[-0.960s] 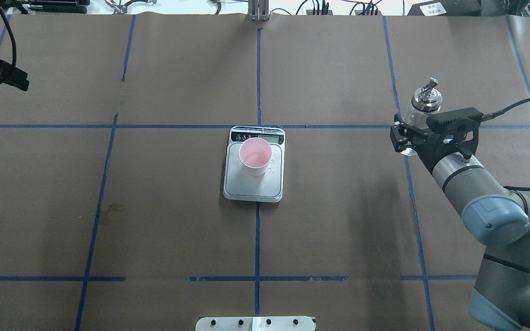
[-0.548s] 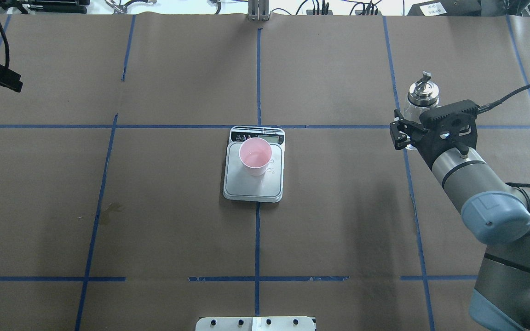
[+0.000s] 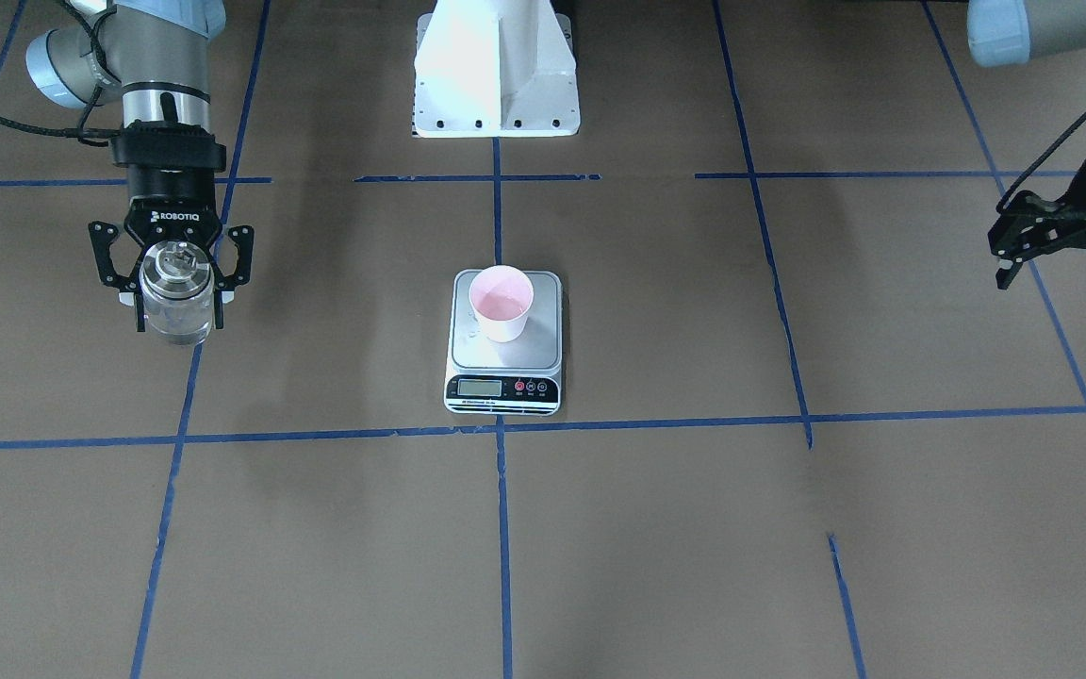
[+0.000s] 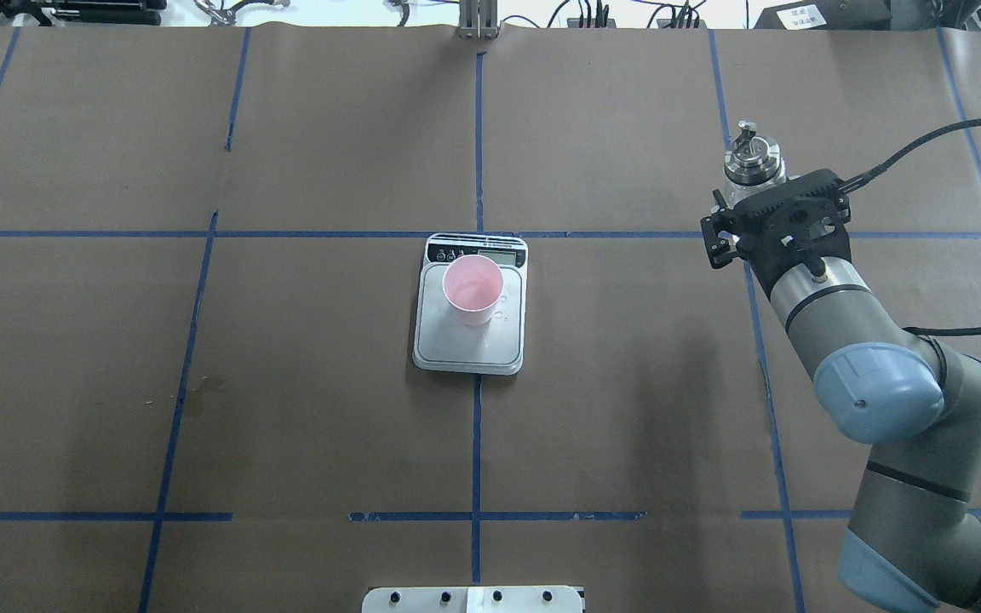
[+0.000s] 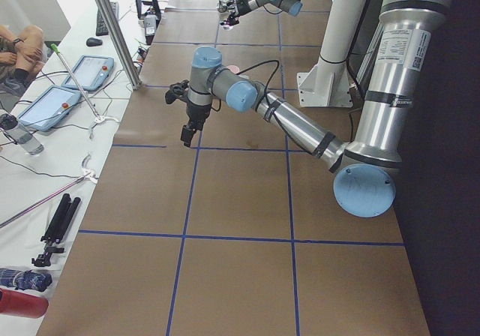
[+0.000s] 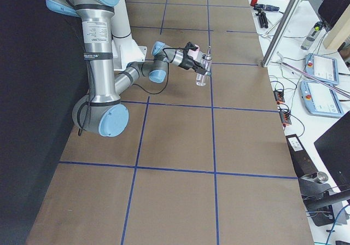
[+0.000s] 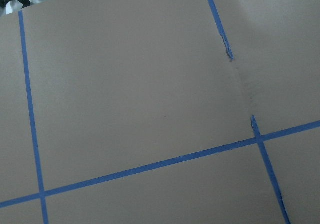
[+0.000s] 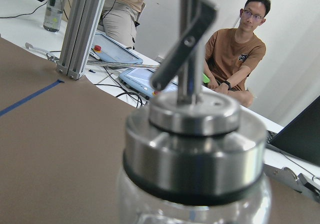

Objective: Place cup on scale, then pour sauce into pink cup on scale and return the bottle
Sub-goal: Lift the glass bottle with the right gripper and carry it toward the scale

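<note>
The pink cup (image 3: 501, 302) stands upright on the silver scale (image 3: 505, 368) at the table's middle, also seen from overhead as cup (image 4: 473, 289) on scale (image 4: 467, 345). A few clear droplets lie on the platform beside it. My right gripper (image 3: 180, 319) is shut on the clear glass bottle (image 3: 175, 288), which is upright with its silver cap (image 4: 750, 162) and spout on top, far to the cup's right in the overhead view. Its base is clear of the table. My left gripper (image 3: 1059, 273) hangs open and holds nothing, at the table's far left.
The table is brown paper with blue tape lines (image 4: 477, 145). The robot's white base (image 3: 496, 66) stands behind the scale. A seated person (image 8: 235, 54), tablets and a drink bottle (image 8: 54, 6) show beyond the table's end in the right wrist view.
The right arm has carried the bottle farther back and slightly leftward in the overhead view, and stood it more upright. The left gripper has withdrawn further toward the left edge.
</note>
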Controlling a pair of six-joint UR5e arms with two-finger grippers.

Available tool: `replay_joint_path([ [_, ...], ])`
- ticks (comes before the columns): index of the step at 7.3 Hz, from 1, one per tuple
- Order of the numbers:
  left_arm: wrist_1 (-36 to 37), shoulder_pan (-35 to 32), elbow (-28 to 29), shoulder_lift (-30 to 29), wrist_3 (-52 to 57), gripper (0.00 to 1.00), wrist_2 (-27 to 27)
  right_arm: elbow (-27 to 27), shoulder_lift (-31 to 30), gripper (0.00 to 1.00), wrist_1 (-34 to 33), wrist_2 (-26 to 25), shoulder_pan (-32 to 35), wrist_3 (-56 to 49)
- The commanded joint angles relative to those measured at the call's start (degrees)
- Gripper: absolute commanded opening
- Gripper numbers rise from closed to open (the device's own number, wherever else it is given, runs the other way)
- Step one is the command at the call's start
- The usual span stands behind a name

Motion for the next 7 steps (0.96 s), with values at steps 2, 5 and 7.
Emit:
replay_joint_path([
  [2,-1.12,-6.02,4.61,3.60,12.01,1.00,-0.41,0.15,6.73,0.00,-9.48,-3.67,-0.12,-5.30],
  [5,-10.38,-14.02,16.89,3.87,22.61,1.00,-7.40,-1.68,9.93,0.00,-13.57,-7.87,-3.71,-5.39],
  [7,-13.42,-15.10,20.52,4.66,28.12,1.00,-7.80,-2.92,11.24,0.00,-13.84,-11.92,-6.70,-5.48],
])
